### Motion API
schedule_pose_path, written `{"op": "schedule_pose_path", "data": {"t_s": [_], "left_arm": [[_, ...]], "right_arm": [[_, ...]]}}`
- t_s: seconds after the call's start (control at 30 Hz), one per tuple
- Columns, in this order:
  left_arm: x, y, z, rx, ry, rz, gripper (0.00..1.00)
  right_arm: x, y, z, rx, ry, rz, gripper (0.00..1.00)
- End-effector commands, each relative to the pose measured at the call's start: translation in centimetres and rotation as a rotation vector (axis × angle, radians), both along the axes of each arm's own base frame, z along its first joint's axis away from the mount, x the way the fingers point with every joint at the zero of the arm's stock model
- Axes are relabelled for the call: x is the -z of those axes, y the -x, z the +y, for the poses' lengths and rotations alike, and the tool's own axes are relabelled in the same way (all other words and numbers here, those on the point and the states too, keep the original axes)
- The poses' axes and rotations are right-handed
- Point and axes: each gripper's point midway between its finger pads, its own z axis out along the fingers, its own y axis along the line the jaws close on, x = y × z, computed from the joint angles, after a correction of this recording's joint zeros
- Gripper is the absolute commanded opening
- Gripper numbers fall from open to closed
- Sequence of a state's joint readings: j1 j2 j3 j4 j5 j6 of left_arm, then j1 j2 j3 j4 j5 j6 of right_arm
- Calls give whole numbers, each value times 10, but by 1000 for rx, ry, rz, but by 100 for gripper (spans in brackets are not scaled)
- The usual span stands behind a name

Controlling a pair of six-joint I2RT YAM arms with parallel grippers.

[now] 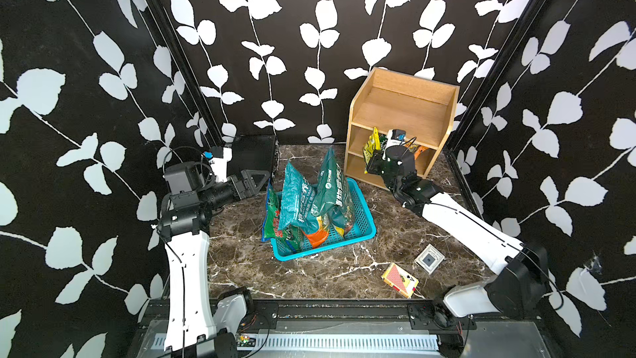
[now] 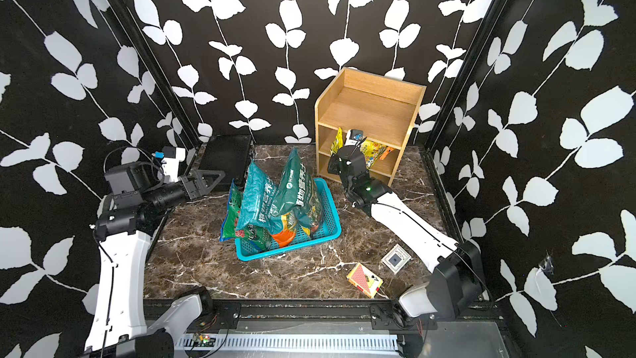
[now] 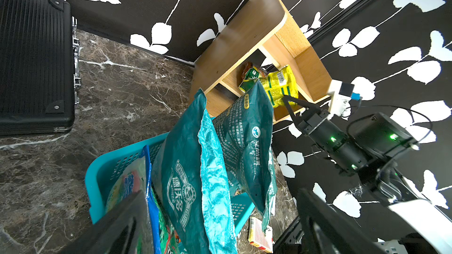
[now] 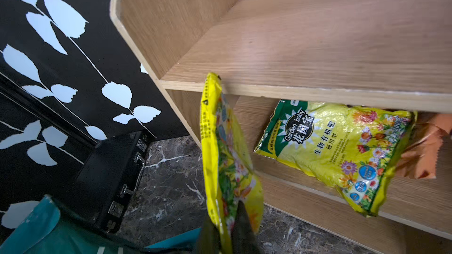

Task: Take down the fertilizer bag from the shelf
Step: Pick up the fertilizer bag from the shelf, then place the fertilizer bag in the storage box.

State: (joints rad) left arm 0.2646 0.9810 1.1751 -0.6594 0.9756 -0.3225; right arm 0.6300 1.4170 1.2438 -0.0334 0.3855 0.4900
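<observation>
The yellow bag (image 4: 230,155) stands up in front of the shelf (image 1: 402,111), by the left end of its middle board. The right pincer (image 4: 228,218) pinches its lower end. A second yellow bag (image 4: 342,147) lies on that board. The left pincer (image 1: 265,179) is spread wide beside the black case (image 1: 253,156), at the far left corner of the desk (image 1: 309,270).

The yellow bag (image 4: 335,152) lying on the shelf (image 4: 318,45) reads "Garden baby" in white on its green corner, with "花园宝", "生物有机肥" and "通用型" beneath, while a teal bag (image 3: 186,179) standing in the blue basket (image 3: 97,179) bears a crest with "德沃多".
</observation>
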Motion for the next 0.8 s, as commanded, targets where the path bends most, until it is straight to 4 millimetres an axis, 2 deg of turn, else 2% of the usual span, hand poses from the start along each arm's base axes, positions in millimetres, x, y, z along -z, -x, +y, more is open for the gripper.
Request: {"op": "schedule_pose_path", "data": {"t_s": [0.0,0.17,0.37,0.53,0.77], "left_arm": [[-4,2,-1,8,0,-26,99],[-4,2,-1,7,0,-25,99],[-3,2,-1,9,1,-24,99],[-4,2,-1,10,3,-25,99],[-5,3,-2,13,1,-28,99]], "right_arm": [[-45,19,1,1,27,-140,0],[-53,46,7,-44,65,-166,0],[-45,68,5,-92,51,-160,0],[-31,81,7,-128,44,-141,0],[-2,90,13,-133,52,-103,0]]}}
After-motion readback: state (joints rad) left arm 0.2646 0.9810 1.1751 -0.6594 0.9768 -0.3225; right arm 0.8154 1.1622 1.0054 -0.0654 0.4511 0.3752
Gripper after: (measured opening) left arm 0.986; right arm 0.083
